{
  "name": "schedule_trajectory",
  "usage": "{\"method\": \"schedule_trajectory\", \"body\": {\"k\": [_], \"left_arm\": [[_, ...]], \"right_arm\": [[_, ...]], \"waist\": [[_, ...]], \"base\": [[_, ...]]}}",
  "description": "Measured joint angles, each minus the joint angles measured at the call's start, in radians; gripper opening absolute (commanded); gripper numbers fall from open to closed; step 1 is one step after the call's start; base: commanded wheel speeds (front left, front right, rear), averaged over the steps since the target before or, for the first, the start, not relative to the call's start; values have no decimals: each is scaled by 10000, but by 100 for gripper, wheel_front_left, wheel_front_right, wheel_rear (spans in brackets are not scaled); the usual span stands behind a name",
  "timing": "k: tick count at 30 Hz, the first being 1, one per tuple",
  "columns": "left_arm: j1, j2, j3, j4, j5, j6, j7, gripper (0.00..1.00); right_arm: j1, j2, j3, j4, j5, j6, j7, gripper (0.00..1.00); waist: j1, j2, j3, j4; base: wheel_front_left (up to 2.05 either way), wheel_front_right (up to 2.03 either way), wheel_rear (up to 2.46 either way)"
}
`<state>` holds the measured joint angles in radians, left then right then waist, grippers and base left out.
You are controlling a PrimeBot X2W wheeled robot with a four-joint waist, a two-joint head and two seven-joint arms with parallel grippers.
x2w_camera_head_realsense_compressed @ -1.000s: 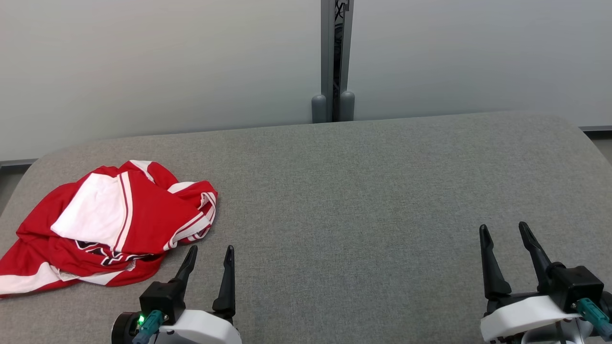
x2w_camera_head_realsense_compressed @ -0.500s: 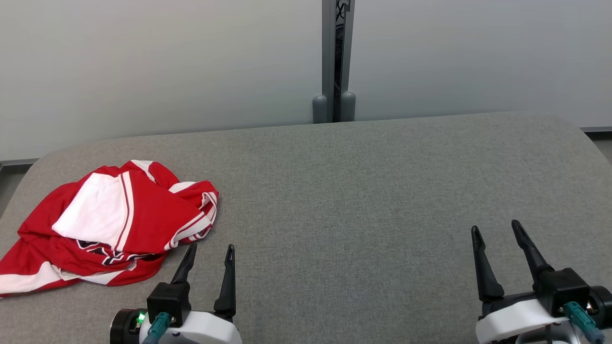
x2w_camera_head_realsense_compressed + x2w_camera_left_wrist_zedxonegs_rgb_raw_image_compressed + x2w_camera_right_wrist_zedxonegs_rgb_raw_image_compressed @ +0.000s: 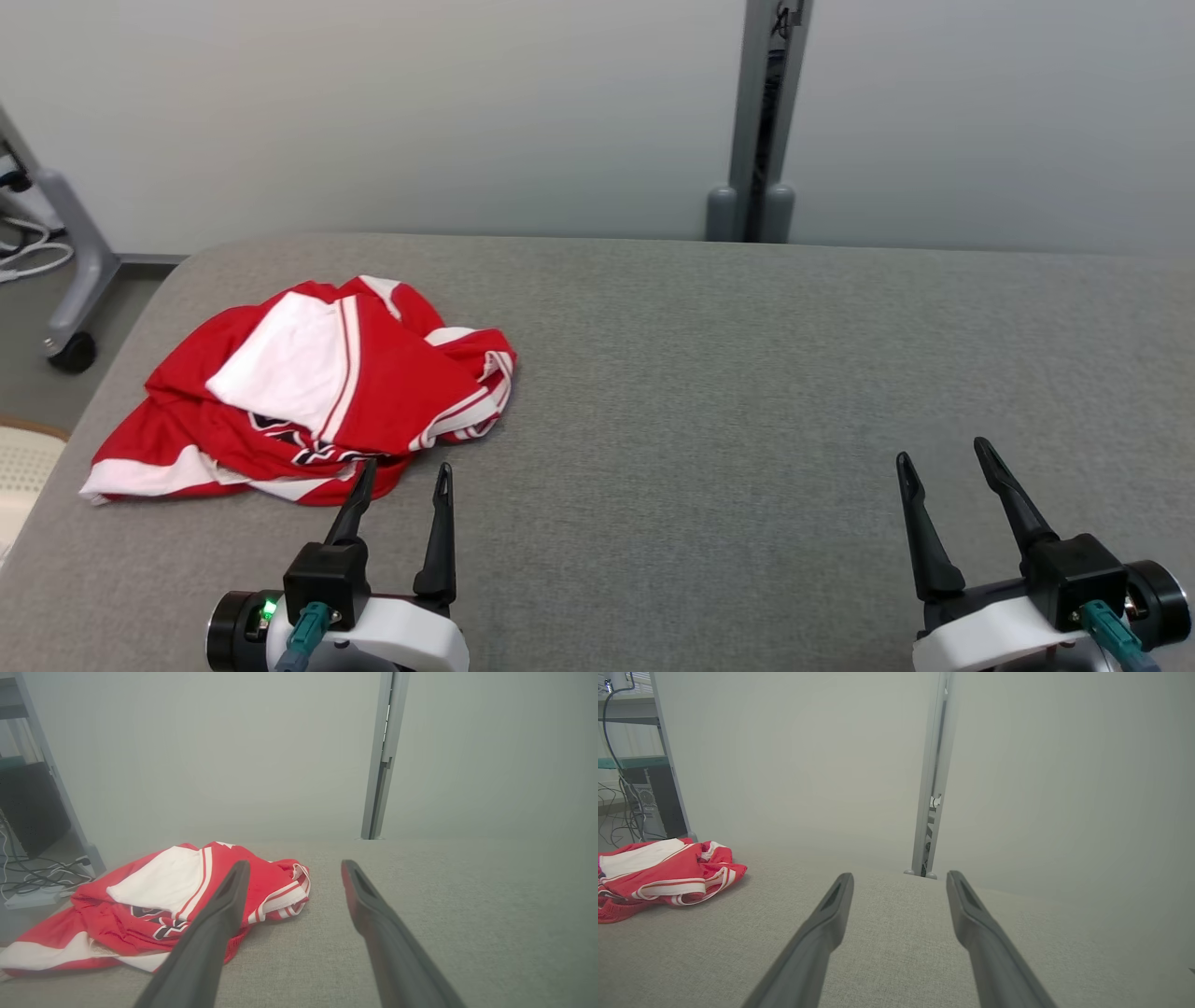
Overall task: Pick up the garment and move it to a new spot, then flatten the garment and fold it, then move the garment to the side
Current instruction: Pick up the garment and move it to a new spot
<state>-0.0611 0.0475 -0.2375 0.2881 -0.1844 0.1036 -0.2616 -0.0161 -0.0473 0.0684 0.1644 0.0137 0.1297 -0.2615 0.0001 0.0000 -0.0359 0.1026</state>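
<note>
Toward the left end of the bench [image 3: 709, 373] I see the red-and-white garment [image 3: 373, 397], crumpled in a heap. My left gripper [image 3: 403, 469] is at the near edge, fingers spread, one tip at the garment's near hem; I cannot tell if they touch. Right gripper [image 3: 941, 450] is near the right end, fingers spread, well apart from the garment.

I'm looking at a grey, cloth-covered worktop [image 3: 709, 373] with a rounded far-left corner, spreading wide across my head view. On its left part lies the garment [image 3: 308, 383], a red jersey with white panels, white stripes and some dark lettering, crumpled into a loose heap. Its white-edged hem trails toward the left edge, and the bunched end points toward the middle.
</note>
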Motion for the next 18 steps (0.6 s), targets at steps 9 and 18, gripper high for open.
{"method": "schedule_trajectory", "body": {"k": [9,18], "left_arm": [[29,4,303,-291,86,65,-2,100],[170,8,491,-431,121,29,0,100]], "right_arm": [[46,2,150,-25,251,0,0,100],[45,4,330,-2,508,0,0,100]], "waist": [[0,0,3,1594],[0,0,-59,2880]], "base": [[0,0,0],[0,0,0]]}}
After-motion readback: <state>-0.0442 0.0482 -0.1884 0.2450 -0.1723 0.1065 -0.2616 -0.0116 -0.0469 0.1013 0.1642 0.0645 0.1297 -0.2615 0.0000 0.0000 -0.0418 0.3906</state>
